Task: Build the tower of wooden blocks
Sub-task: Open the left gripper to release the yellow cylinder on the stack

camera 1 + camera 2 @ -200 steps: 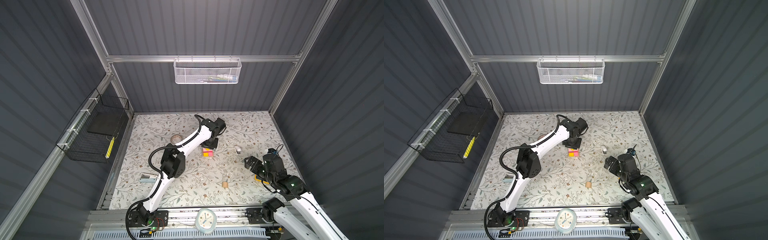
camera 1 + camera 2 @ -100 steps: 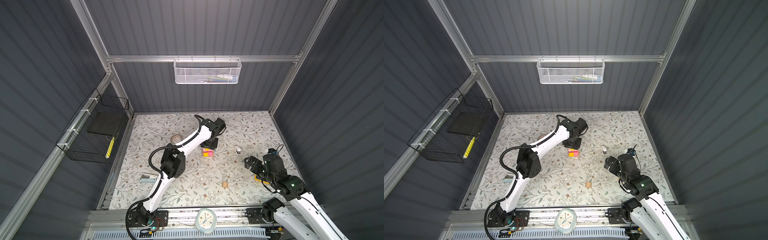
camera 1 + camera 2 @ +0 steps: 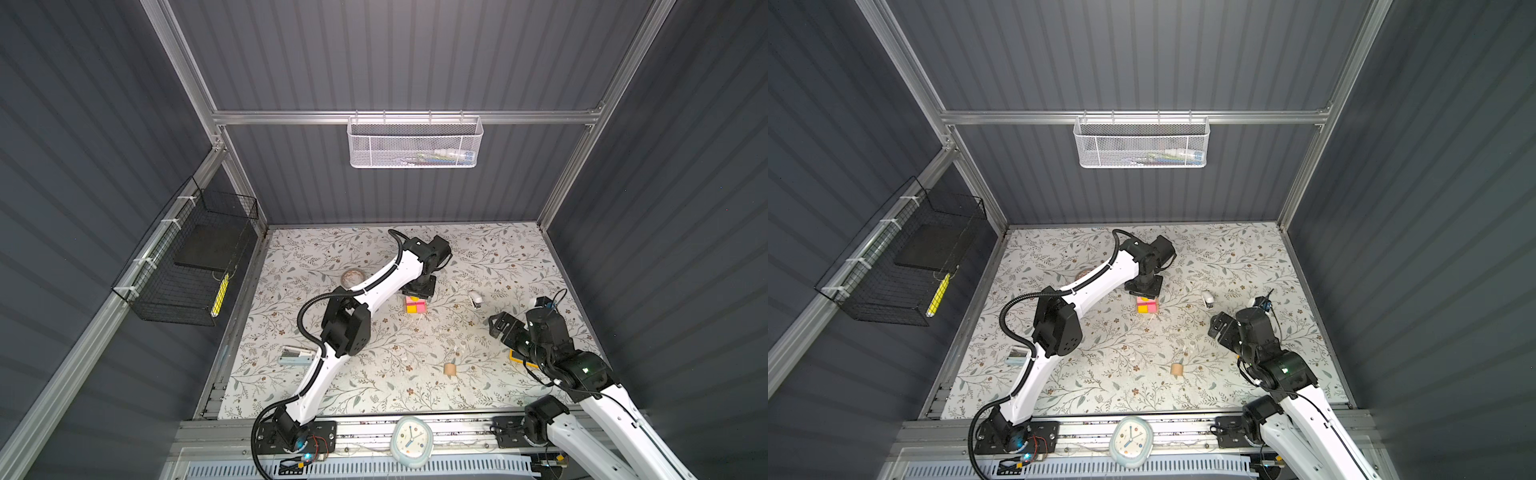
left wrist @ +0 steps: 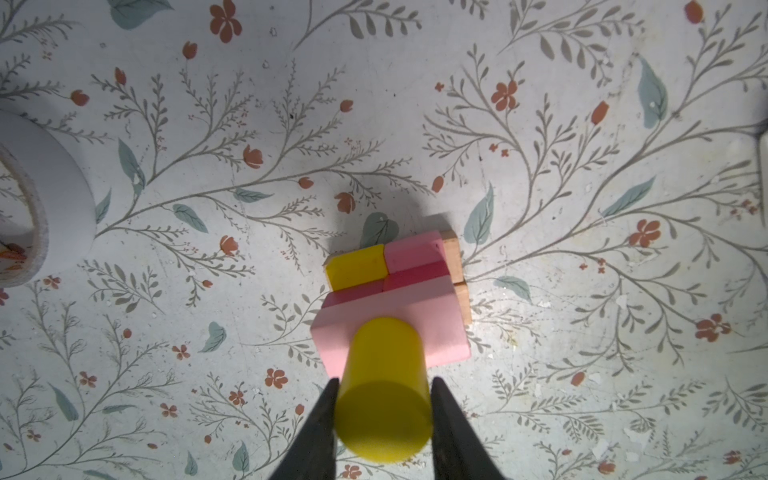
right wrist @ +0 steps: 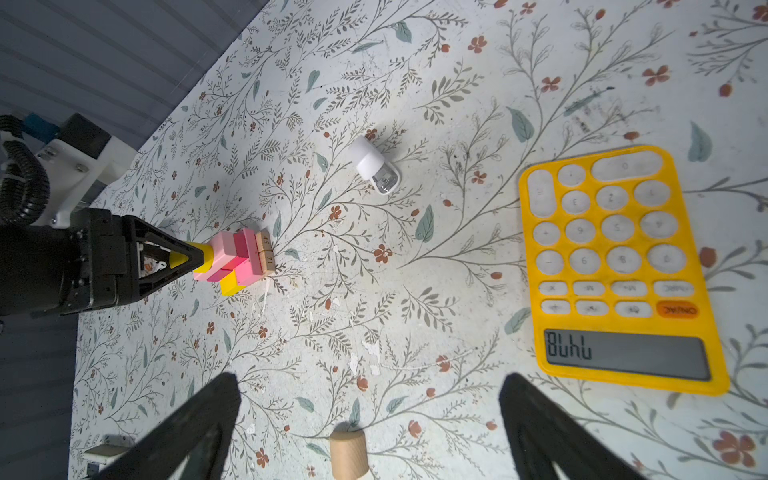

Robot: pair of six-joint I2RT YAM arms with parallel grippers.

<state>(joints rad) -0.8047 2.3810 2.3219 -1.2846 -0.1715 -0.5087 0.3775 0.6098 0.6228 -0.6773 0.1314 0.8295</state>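
Roughly mid-table and a little toward the back wall: the tower (image 3: 415,306) (image 3: 1147,306), standing on the floral table (image 3: 415,399). Built from tan bars at the bottom, then yellow, magenta and pink blocks, with a pink bar laid across the top. Capped by the yellow cylinder (image 4: 384,399), upright on that pink bar and pinched on both sides by the dark fingers (image 4: 320,428) of the left gripper (image 4: 384,380), reaching straight down from above.

Mostly covered in both top views by the left gripper (image 3: 419,286), with only yellow and pink patches peeking out. Better seen from the right wrist: tower (image 5: 237,259) in side profile, printed digits on the tan bar ends, too small to read with certainty.

Cut off at the frame edge in the left wrist view: a white tape roll (image 4: 45,199), near the tower but apart from it; half tucked behind the left arm in a top view (image 3: 352,276).

Further right, apart from the tower: a small white stapler (image 5: 374,166). Beyond it, the right gripper (image 5: 370,376), fingers spread wide, holding nothing, hovering over the table's right side. Beside it, a yellow-orange calculator (image 5: 615,266), largely hidden under the right arm in a top view (image 3: 516,355). Toward the front edge, well apart from the tower: a lone tan cylinder (image 3: 449,368), clipped by the right wrist frame's edge (image 5: 348,453).
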